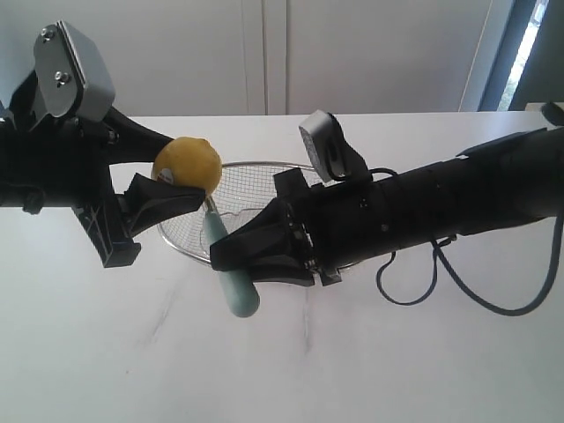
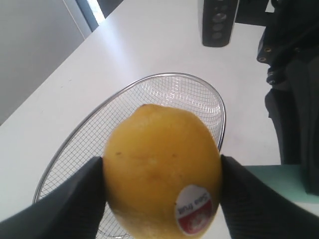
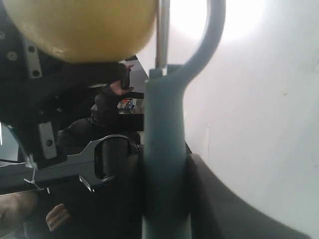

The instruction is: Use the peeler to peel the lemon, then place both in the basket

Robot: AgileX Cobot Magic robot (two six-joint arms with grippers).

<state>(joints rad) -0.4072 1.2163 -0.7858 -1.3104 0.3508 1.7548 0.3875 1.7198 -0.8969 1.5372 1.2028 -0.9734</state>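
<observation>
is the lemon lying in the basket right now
No, the lemon is clamped between the fingers of the left gripper, held up in the air at the edge of the wire basket.

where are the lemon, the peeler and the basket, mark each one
lemon [image 1: 187, 163]: exterior view, middle of its yellow skin
peeler [image 1: 239, 293]: exterior view, lower end of the teal handle
basket [image 2: 172, 74]: left wrist view, far stretch of the metal rim

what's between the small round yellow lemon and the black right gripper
The slim peeler with the pale teal handle: its metal-bladed head reaches up beside the yellow lemon, while the right gripper clamps its handle. The exterior view shows it.
</observation>
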